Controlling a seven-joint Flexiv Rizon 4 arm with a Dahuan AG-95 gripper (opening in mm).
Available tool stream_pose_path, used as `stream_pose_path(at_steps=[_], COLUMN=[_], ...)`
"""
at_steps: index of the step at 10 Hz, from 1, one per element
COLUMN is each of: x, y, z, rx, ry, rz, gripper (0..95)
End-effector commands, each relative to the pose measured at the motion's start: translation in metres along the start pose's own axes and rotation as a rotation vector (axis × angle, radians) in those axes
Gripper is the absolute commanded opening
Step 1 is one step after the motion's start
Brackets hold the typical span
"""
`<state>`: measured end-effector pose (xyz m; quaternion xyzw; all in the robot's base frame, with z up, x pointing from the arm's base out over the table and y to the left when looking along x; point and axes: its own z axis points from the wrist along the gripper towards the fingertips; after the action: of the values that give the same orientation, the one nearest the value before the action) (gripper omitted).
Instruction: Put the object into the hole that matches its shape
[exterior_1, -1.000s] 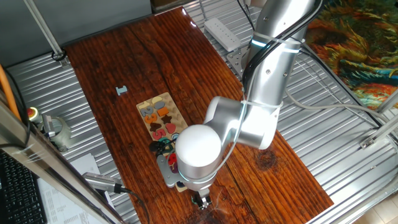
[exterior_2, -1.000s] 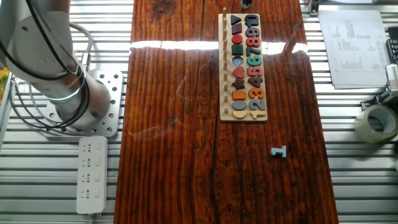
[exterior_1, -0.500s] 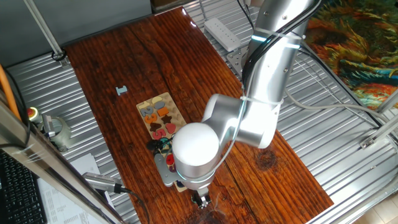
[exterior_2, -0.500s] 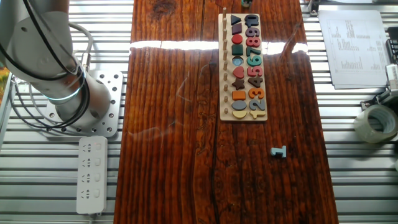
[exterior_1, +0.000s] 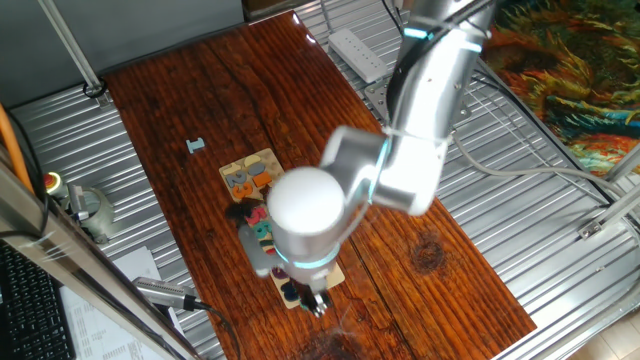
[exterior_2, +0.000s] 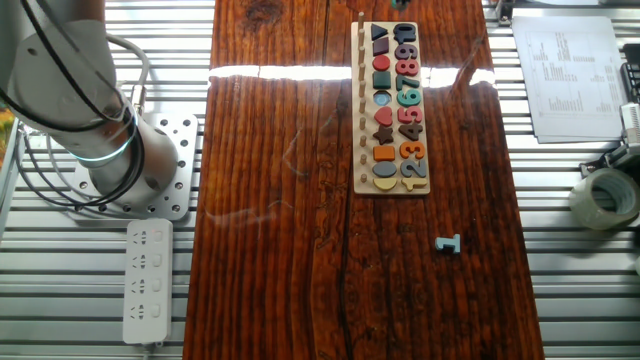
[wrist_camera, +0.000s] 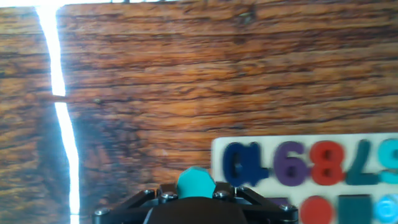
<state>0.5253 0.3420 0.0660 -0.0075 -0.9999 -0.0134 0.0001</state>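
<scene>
My gripper (wrist_camera: 196, 194) is shut on the teal-green disc (wrist_camera: 196, 183), which stands between the fingers just off the end of the long light-wood puzzle board (wrist_camera: 219, 152). In one fixed view the gripper (exterior_1: 316, 303) hangs over the board's near end, and the blurred arm hides most of the board (exterior_1: 258, 160). The other fixed view shows the whole board (exterior_2: 355, 150) with coloured numbers and shapes, but not the gripper. I cannot pick out the round pale recess with certainty in any view.
A small grey-blue angular piece (exterior_2: 448, 243) lies on the dark wood table beyond the board's far end and also shows in one fixed view (exterior_1: 195, 146). A power strip (exterior_2: 147, 280), a tape roll (exterior_2: 605, 197) and papers (exterior_2: 565, 75) lie on the metal surround.
The arm has risen a little and shifted slightly in one fixed view, keeping the gripper at the board's near end. The board and grey-blue piece have not moved.
</scene>
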Motion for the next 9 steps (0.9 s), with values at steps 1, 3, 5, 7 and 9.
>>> stream_pose_path(at_steps=[1,3,5,7,9], x=[-0.006,-0.014,-0.017,-0.017,-0.015], y=[-0.015,-0.031,-0.047,-0.064,-0.085], z=[-0.011,-0.024,-0.03,-0.034,-0.032], rx=[-0.002,-0.005,-0.008,-0.008,-0.006], ry=[0.006,0.018,0.02,0.02,0.021], rz=[-0.018,-0.038,-0.064,-0.083,-0.104], gripper=[0.0,0.0,0.0,0.0,0.0])
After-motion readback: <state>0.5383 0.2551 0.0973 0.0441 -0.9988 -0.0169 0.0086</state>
